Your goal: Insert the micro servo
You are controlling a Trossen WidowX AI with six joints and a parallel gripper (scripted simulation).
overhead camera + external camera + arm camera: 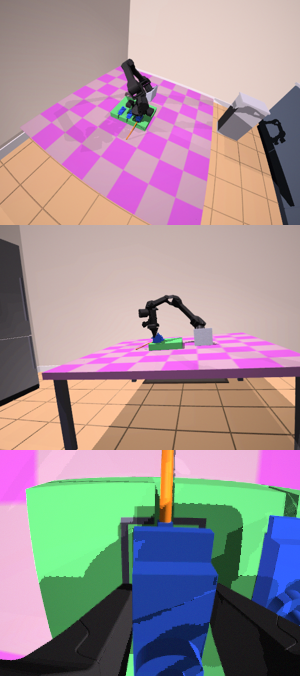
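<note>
The micro servo [174, 612], judged light, rigid and slick-sided, is held by its flat body flanks just above the marked pocket [162, 526] in the green deck [73, 559]. The jaws of the gripper [174, 632] are clamped partly closed on it. Its stiff orange cable [167, 466] trails out over the counter [149, 168] and may resist seating in the notch.

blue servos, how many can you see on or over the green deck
3. One sits near the deck's left end, one in the middle, and one is held in the tool over the marked pocket. The arm may hide others.
</note>
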